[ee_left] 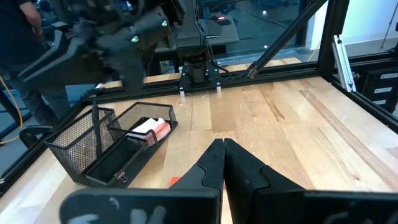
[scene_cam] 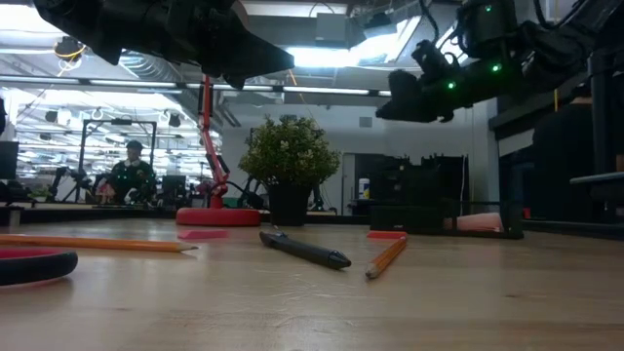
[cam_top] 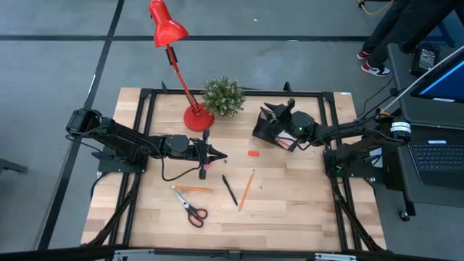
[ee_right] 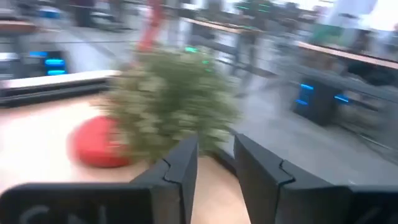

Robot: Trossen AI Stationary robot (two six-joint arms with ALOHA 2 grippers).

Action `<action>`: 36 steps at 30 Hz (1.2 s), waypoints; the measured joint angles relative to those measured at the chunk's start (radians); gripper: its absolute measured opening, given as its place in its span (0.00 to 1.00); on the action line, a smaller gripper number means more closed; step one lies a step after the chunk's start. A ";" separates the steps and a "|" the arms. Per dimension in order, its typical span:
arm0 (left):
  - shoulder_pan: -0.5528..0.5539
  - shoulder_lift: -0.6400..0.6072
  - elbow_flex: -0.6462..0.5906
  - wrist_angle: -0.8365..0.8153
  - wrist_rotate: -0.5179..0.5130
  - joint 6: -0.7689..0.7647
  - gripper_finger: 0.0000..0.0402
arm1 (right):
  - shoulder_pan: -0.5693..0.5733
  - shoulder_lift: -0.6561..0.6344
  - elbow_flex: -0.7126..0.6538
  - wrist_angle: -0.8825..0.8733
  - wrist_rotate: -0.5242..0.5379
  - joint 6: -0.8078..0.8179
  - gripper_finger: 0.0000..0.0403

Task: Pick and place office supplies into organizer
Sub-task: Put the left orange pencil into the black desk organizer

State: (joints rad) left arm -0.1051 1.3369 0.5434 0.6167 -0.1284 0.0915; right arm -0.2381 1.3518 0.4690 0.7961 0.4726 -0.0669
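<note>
Wood filled most of what we saw from above: a pale plank surface inside a black frame. We found the left end effector near the middle of it, just in front of the red lamp base, its two dark fingers pressed together with nothing between them. The right end effector hung above the black mesh organizer at the far right part of the surface; from its wrist camera we saw its fingers parted with a gap and nothing held in that gap, the potted plant blurred beyond them.

Inside the organizer we made out a pink and white pad lying in one compartment. On the open wood lay the other supplies: a small red eraser between the two end effectors, a thin black pen and an orange pencil side by side toward the front, a second orange pencil to their left, and the orange-handled scissors just in front of that pencil. All of these were well apart from the organizer.

At the back of the surface stood the green potted plant beside the red desk lamp. We also saw a person's legs and shoes at the far right corner of the floor, and a laptop on a cart to the right.
</note>
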 joint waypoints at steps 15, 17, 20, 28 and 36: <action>-0.014 -0.001 0.000 -0.024 -0.009 -0.070 0.00 | 0.200 -0.172 0.000 -0.055 -0.267 -0.150 0.02; -0.032 -0.001 0.001 -0.049 -0.010 -0.068 0.01 | 0.227 -0.183 0.000 -0.116 -0.268 -0.150 0.02; -0.072 -0.001 0.042 -0.180 -0.065 -0.093 0.00 | 0.272 -0.182 0.000 -0.215 -0.267 -0.121 0.01; -0.203 0.003 0.263 -0.721 -0.270 -0.339 0.01 | 0.381 -0.183 0.000 -0.180 -0.267 -0.169 0.01; -0.359 0.034 0.340 -1.085 -0.274 -0.686 0.00 | 0.465 -0.176 0.000 -0.196 -0.265 -0.150 0.01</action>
State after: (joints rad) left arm -0.4637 1.3714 0.8829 -0.4679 -0.4019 -0.5946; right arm 0.2270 1.1755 0.4690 0.5998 0.2077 -0.2173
